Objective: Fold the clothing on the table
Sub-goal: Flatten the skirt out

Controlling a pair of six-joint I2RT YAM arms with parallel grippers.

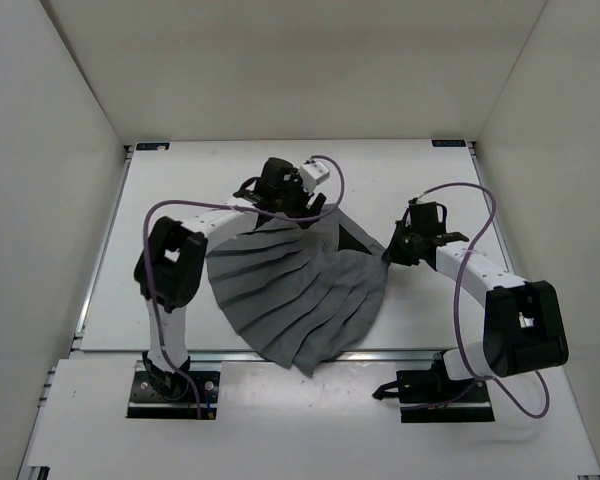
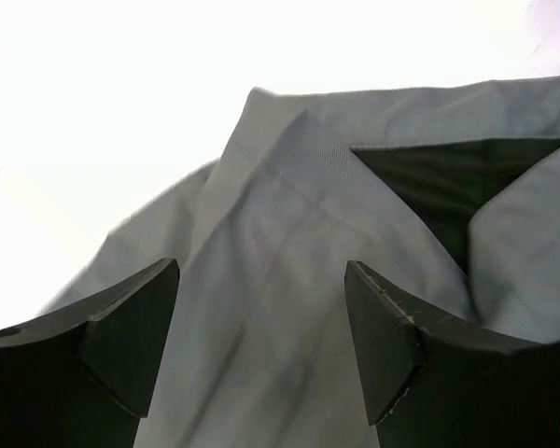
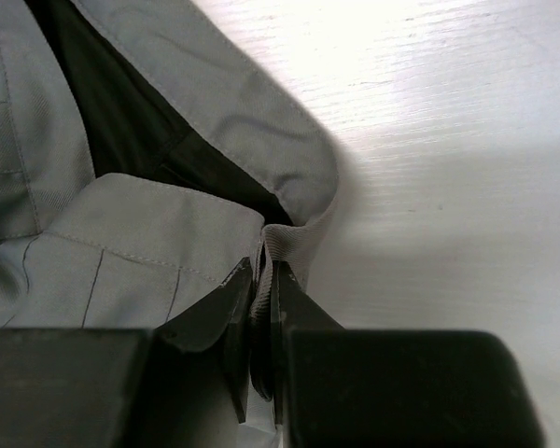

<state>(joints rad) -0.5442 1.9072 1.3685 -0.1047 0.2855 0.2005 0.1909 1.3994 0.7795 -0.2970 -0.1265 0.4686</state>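
My right pincer (image 3: 261, 285) pinches an edge of the grey pleated skirt (image 1: 300, 290) on the white counter (image 1: 170, 190), while I see my left pincer (image 2: 261, 280) spread over its cloth.

- My left tool (image 2: 261, 280) stands with jaws apart above the far edge of the skirt (image 1: 300, 290). Cloth lies under the gap, and bare surface (image 1: 170, 190) opens to its far left.
- My right tool (image 3: 261, 289) is pinched on the skirt's right corner. The surface to its right and far side is open.
- The skirt covers the middle, and its hem runs over the near edge between my two bases.
- My left arm (image 1: 175, 260) lies along the skirt's left side and blocks that approach.
- White walls (image 1: 50, 200) close off the left, right and far sides.
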